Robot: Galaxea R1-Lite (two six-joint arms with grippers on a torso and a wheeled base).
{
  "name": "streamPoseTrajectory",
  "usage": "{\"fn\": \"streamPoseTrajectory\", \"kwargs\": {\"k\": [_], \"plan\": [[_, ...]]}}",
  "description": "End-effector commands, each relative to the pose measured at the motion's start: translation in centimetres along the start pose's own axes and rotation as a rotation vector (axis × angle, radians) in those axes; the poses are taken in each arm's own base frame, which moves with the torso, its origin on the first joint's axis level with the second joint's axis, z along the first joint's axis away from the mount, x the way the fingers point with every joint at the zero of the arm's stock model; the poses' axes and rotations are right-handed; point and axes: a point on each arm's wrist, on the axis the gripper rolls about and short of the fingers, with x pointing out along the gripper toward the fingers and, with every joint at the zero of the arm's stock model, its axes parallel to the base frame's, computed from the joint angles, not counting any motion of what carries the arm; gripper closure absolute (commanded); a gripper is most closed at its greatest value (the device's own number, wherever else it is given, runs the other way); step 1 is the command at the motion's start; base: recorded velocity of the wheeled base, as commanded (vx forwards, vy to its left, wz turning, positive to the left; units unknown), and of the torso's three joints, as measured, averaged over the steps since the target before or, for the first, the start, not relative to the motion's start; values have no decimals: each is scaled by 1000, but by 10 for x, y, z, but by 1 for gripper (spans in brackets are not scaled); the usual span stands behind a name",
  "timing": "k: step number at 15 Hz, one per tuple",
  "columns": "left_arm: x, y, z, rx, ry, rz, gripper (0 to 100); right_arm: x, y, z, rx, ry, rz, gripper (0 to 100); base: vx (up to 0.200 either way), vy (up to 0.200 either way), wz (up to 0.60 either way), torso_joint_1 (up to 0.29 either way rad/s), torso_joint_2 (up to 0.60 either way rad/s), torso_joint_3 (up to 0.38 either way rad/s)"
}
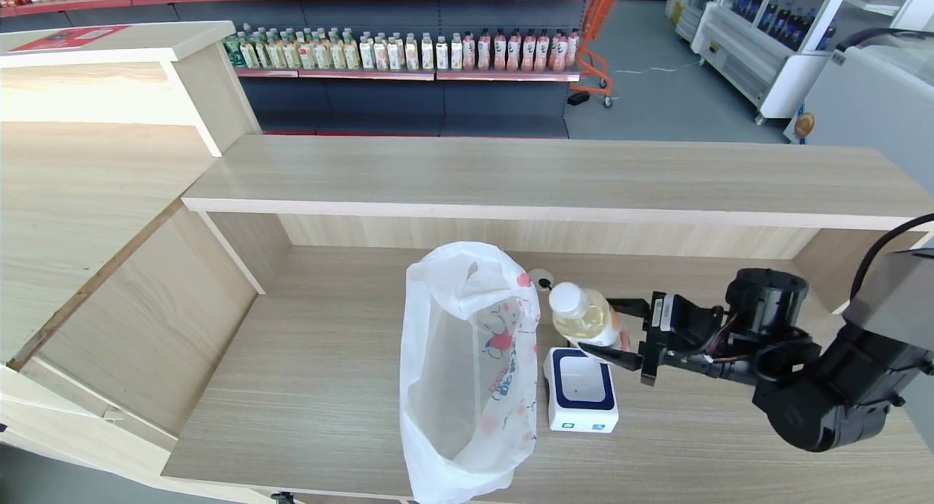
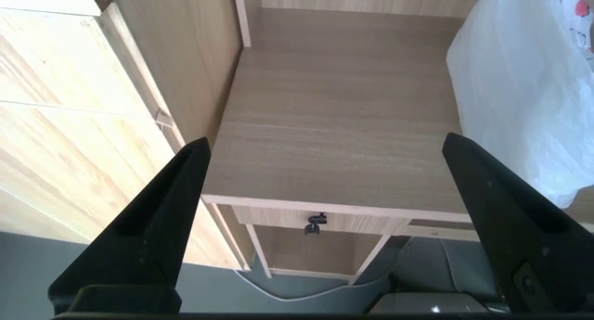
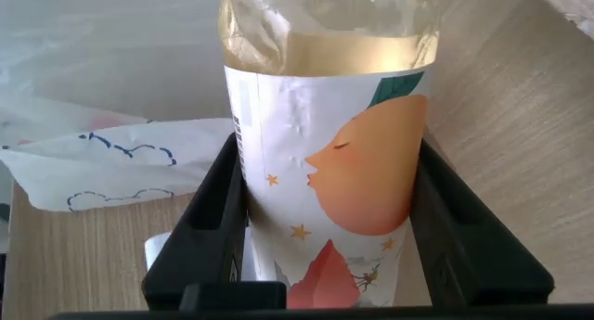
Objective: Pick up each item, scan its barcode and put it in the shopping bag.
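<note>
A pale wooden checkout counter (image 1: 306, 358) stands in a shop, with shelves of drink bottles (image 1: 408, 52) across the aisle behind it. A white plastic shopping bag (image 1: 467, 373) stands open at the middle of the counter's near edge. Just beside it, towards the right edge, lies a white scanner (image 1: 581, 391) with a blue-framed window. The right gripper (image 1: 606, 327) has its 2 fingers closed on the labelled sides of a bottle (image 1: 581, 316), white-capped and holding pale yellow liquid, at the scanner's far end. The left gripper (image 2: 325, 146) hangs off the near edge, left of the bag, fingers spread wide with nothing between them.
</note>
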Motion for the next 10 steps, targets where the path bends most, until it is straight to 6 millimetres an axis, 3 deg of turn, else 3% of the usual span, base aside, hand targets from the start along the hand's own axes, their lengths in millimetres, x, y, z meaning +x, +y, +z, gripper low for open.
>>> {"fn": "streamPoseTrajectory", "kwargs": {"k": [1,4,10], "plan": [[0,0,0,-1,0,1,0,-20,-25,57,100,-41,-174,100,0,0,0,0,0,0],[0,0,0,-1,0,1,0,-16,-31,62,390,-10,-359,100,0,0,0,0,0,0],[0,0,0,-1,0,1,0,4,-11,76,582,-17,-409,100,0,0,0,0,0,0]]}}
